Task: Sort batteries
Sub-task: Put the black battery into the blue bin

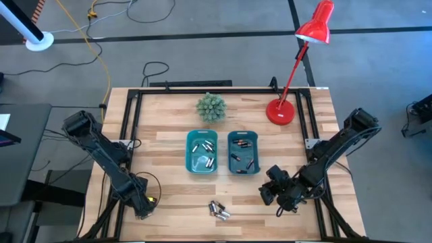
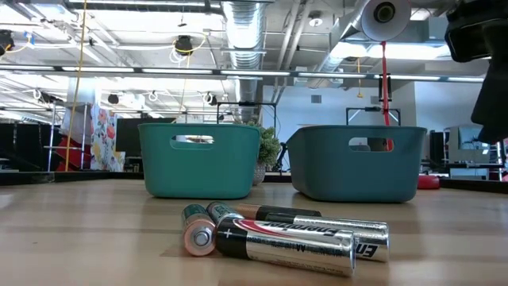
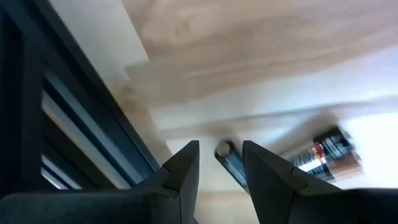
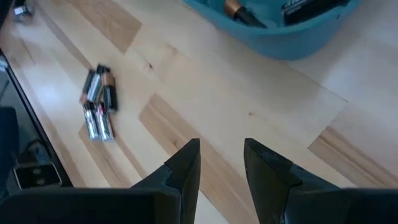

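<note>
A small heap of loose batteries (image 1: 218, 210) lies on its side on the wood near the table's near edge, big in the low view (image 2: 278, 234). More batteries lie in two teal bins: silvery ones in the left bin (image 1: 202, 152), dark ones in the right bin (image 1: 243, 152). My right gripper (image 1: 275, 194) hovers open to the right of the heap, which shows in its wrist view (image 4: 98, 104); its fingers (image 4: 221, 163) hold nothing. My left gripper (image 1: 143, 201) moves open at the near left, low over the table (image 3: 221, 163), with the heap blurred beyond it (image 3: 326, 154).
A green spiky plant (image 1: 210, 106) and a red desk lamp (image 1: 281, 111) stand behind the bins at the far side. A dark metal frame (image 1: 131, 111) runs along the table's left, right and far sides. Bare wood lies between the bins and the heap.
</note>
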